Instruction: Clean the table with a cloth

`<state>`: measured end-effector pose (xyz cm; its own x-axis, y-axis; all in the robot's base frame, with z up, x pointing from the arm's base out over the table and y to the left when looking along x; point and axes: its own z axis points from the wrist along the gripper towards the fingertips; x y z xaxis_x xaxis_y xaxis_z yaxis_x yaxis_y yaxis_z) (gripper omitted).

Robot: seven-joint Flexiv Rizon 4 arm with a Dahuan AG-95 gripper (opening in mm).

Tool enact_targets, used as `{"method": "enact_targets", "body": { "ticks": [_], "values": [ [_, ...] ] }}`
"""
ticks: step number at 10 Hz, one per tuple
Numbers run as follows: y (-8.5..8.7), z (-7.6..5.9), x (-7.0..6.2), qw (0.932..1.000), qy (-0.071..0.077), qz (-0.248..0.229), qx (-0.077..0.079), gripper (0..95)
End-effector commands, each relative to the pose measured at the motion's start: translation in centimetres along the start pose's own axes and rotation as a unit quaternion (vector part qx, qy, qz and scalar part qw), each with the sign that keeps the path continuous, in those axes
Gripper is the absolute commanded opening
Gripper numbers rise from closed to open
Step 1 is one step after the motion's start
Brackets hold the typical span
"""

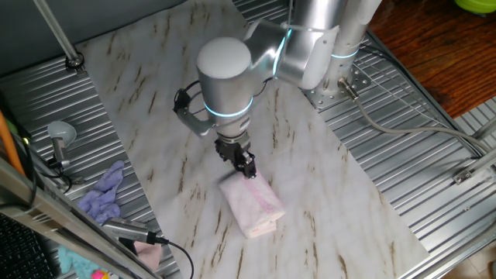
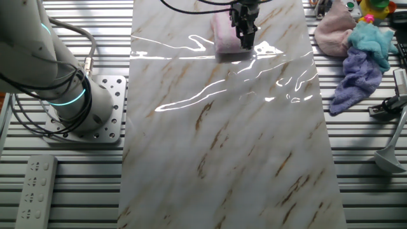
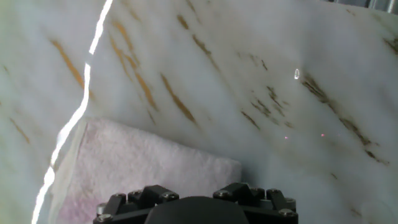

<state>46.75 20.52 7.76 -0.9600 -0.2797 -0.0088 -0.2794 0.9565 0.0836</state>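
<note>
The pale pink cloth point(image 1: 256, 203) lies folded on the white marble-patterned table point(image 1: 310, 170). My gripper point(image 1: 246, 169) points down at the cloth's far end, its fingers close together and gripping the edge. In the other fixed view the cloth point(image 2: 224, 35) sits near the far end of the table point(image 2: 241, 140), with the gripper point(image 2: 245, 43) at its right edge. The hand view shows the cloth point(image 3: 143, 168) just under the hand on the table point(image 3: 249, 74); the fingertips are hidden there.
A lavender rag point(image 1: 105, 194) lies on the ribbed metal beside the sheet. It also shows in the other fixed view point(image 2: 356, 79), with teal fabric point(image 2: 375, 38) and another pink fabric point(image 2: 334, 32). The arm's base point(image 2: 82, 108) and a power strip are on the other side.
</note>
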Motion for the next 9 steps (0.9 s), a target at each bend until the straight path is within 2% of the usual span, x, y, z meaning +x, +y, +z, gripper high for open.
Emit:
{"method": "enact_targets", "body": {
  "ticks": [1,7,9],
  "values": [
    [0.0,0.0,-0.1,0.9980,-0.031,0.055,0.008,76.0],
    [0.0,0.0,-0.1,0.9965,-0.028,0.078,0.009,76.0],
    [1.1,0.3,-0.9,0.9967,-0.022,0.077,0.007,76.0]
  ]
}}
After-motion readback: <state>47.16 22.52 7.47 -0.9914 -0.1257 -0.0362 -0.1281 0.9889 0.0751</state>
